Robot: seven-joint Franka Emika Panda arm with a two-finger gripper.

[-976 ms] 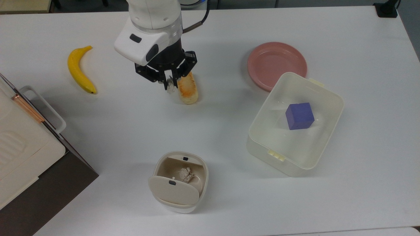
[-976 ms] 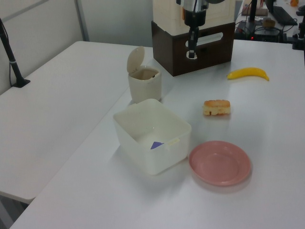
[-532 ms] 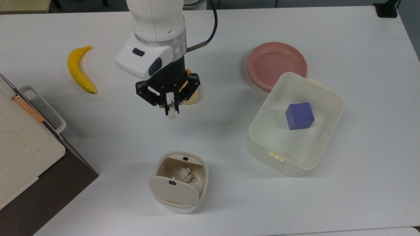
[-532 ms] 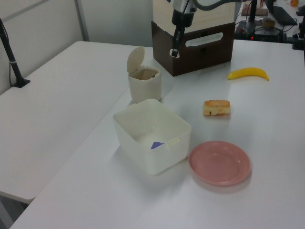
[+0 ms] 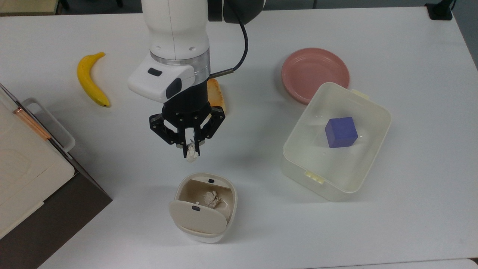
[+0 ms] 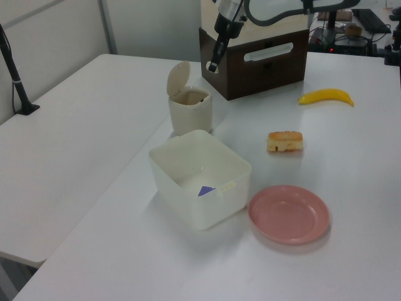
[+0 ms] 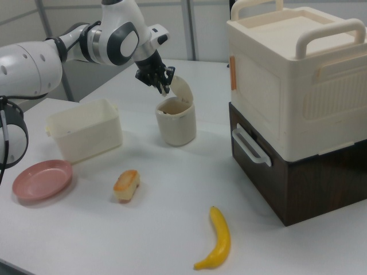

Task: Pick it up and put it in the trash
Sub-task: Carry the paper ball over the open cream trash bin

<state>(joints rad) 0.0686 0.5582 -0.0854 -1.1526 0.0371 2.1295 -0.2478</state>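
**Paper wad riding toward the open bin**

Taking the bin as the landmark and reading the top view from its left: a stacked cream and brown case (image 5: 33, 175) is sitting at the bench (image 5: 410, 231) edge, well off to the top view's left of the bin, and a banana (image 5: 90, 79) is lying farther up on that side.

The pincer (image 5: 189, 149) is hanging just above the bin in the top view, near its rim but not yet over the opening, and is pinching the tiny paper wad (image 5: 192, 154) between closed fingertips. The wad is dangling below the tips, clear of the bench; being roughly ball-shaped, it is showing no real long axis or pointing direction. Holding it low at the tips probably lets it drop freely once released.

The trash bin (image 5: 230, 209) is standing with its flap lid (image 5: 197, 216) swung open, so the mouth is ready; a bigger paper wad (image 5: 210, 199) is already lying inside. A bread roll (image 5: 216, 95) is peeking out behind the arm.

Farther toward the top view's right of the bin, a rectangular tub (image 5: 377, 112) is holding a blue cube (image 5: 340, 132), with a pink plate (image 5: 314, 73) just beyond it.
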